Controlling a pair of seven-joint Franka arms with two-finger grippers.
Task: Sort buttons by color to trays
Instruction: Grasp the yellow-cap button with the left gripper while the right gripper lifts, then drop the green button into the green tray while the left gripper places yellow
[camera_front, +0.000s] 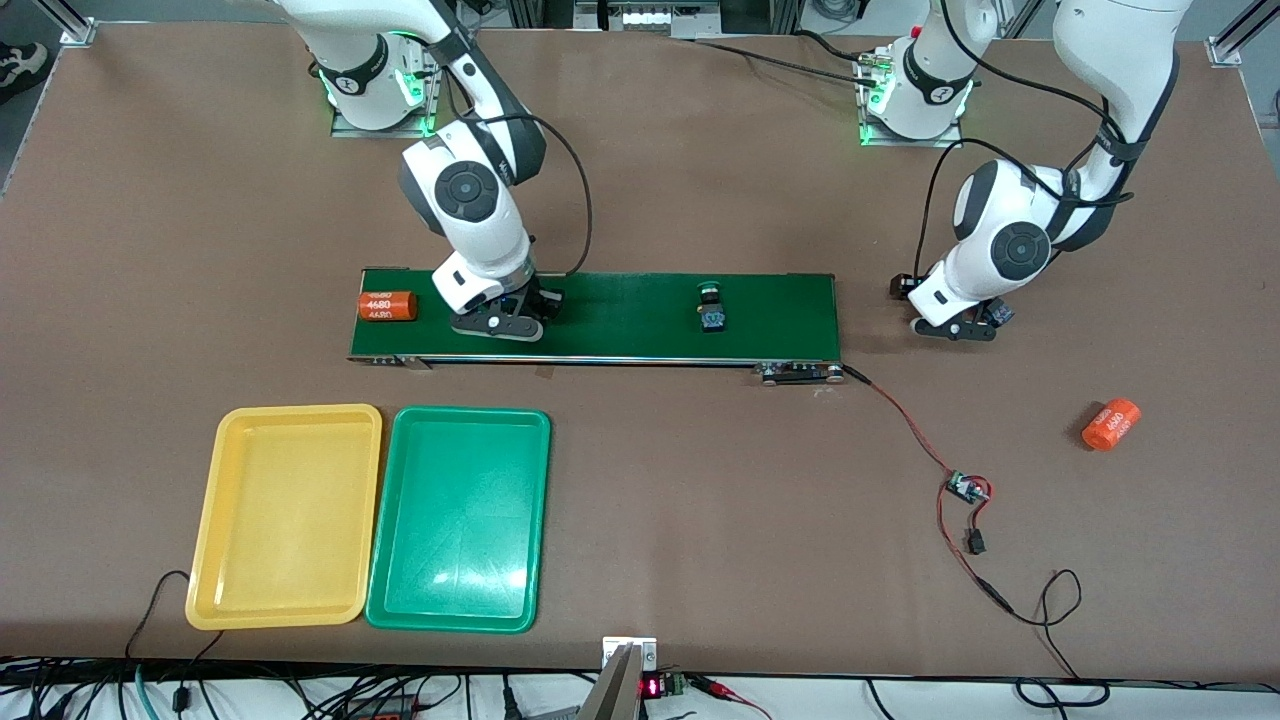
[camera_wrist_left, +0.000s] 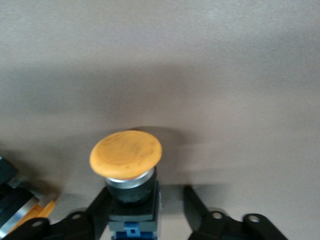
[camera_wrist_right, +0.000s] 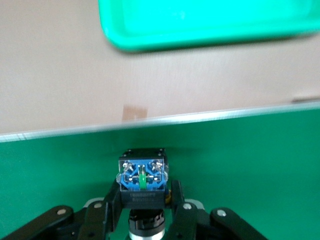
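On the brown table just off the conveyor belt's (camera_front: 620, 315) end, toward the left arm's end, a yellow-orange capped button (camera_wrist_left: 126, 155) lies between the fingers of my left gripper (camera_wrist_left: 147, 200). One finger (camera_wrist_left: 100, 207) is against its black body and the other stands a gap away. My right gripper (camera_wrist_right: 145, 192) is low on the belt, shut on a button (camera_wrist_right: 142, 175) whose blue base shows while its cap is hidden. A green-capped button (camera_front: 712, 305) lies farther along the belt. The yellow tray (camera_front: 285, 515) and the green tray (camera_front: 460, 520) lie side by side, nearer the front camera.
An orange cylinder (camera_front: 387, 305) with white print lies on the belt beside my right gripper (camera_front: 510, 318). Another orange cylinder (camera_front: 1110, 423) rests on the table toward the left arm's end. A red wire with a small board (camera_front: 965, 488) runs from the belt's end.
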